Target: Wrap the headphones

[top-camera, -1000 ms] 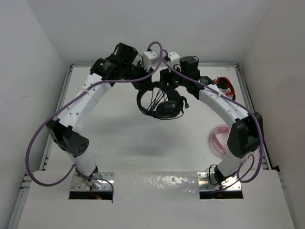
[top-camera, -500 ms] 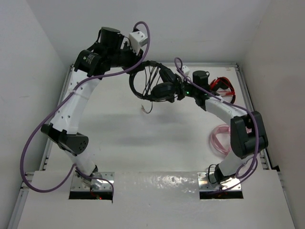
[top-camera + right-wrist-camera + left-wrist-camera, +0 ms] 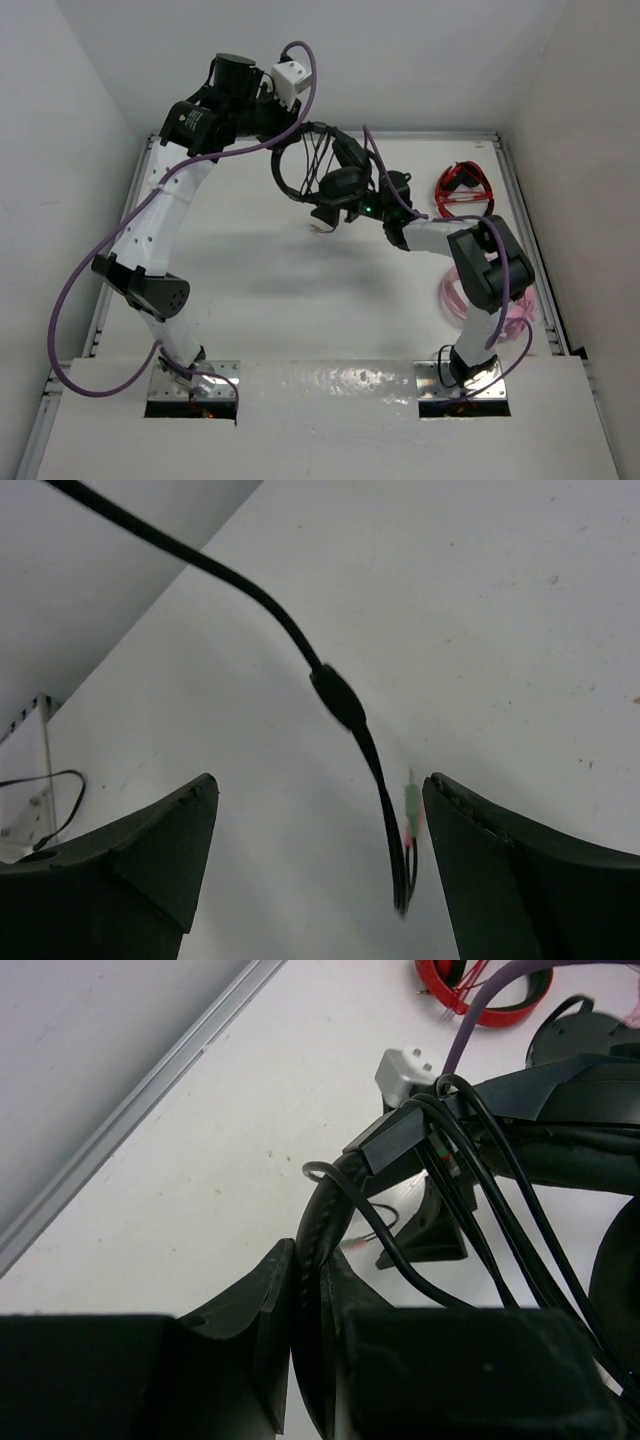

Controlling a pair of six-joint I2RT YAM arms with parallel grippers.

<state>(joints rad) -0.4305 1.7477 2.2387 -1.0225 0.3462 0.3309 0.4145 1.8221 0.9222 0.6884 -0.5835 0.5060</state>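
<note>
Left gripper (image 3: 310, 1260): jaws pinched tight on the padded headband (image 3: 335, 1210) of the black headphones (image 3: 340, 187). It holds them up off the table (image 3: 240, 230), to the left of the red headset (image 3: 462, 185) in the top view.

Several turns of thin black cable (image 3: 480, 1210) cross the headband, past a small inline box on the band.

Right gripper (image 3: 320, 780): jaws spread wide, nothing between the pads. It sits just under the lower earcup, also left of the red headset. The loose cable end hangs in the gap between its fingers without touching either one, and green and pink plugs (image 3: 410, 815) dangle at the tip.

Pink headset (image 3: 465, 295): on the table on the near side of the red headset, partly hidden by the right arm.
</note>
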